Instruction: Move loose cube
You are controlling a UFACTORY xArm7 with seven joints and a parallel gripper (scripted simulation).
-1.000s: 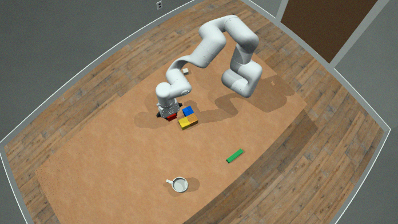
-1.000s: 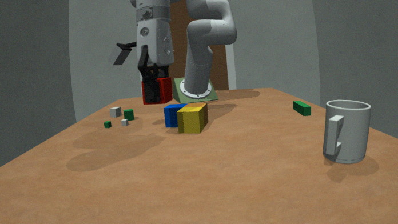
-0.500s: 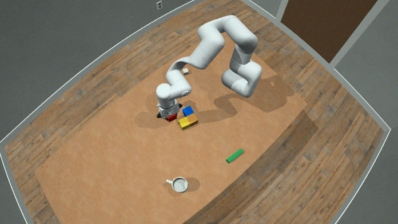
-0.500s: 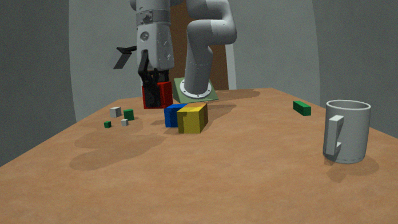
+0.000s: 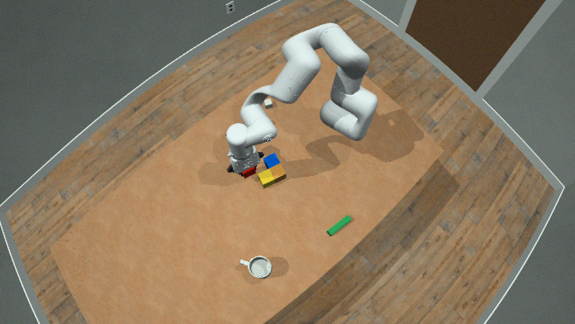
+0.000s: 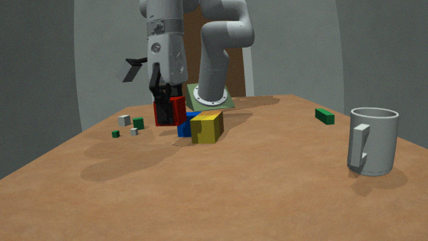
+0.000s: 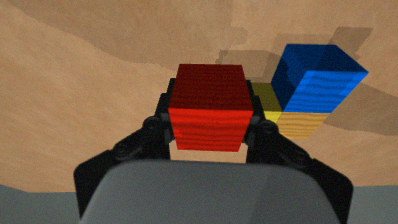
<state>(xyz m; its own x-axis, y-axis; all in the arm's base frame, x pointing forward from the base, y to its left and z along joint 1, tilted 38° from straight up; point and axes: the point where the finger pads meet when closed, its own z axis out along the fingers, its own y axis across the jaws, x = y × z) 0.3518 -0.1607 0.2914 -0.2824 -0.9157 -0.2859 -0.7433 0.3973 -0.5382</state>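
My gripper (image 6: 164,115) is shut on the red cube (image 6: 170,111) and holds it just above the table, close to the left of the cube group. In the wrist view the red cube (image 7: 210,107) sits between the black fingers. The blue cube (image 6: 185,125), the yellow cube (image 6: 205,129) and the orange cube (image 5: 278,170) stand together in an L. In the overhead view the red cube (image 5: 249,172) is beside the blue cube (image 5: 271,159) and the yellow cube (image 5: 266,177), at the open corner. In the wrist view the blue cube (image 7: 315,80) lies ahead to the right, a small gap away.
A grey mug (image 6: 370,141) stands at the near right. A green bar (image 6: 324,116) lies at the right edge. Small green and white blocks (image 6: 127,124) lie to the left of the gripper. The arm's base (image 6: 210,99) stands behind the cubes.
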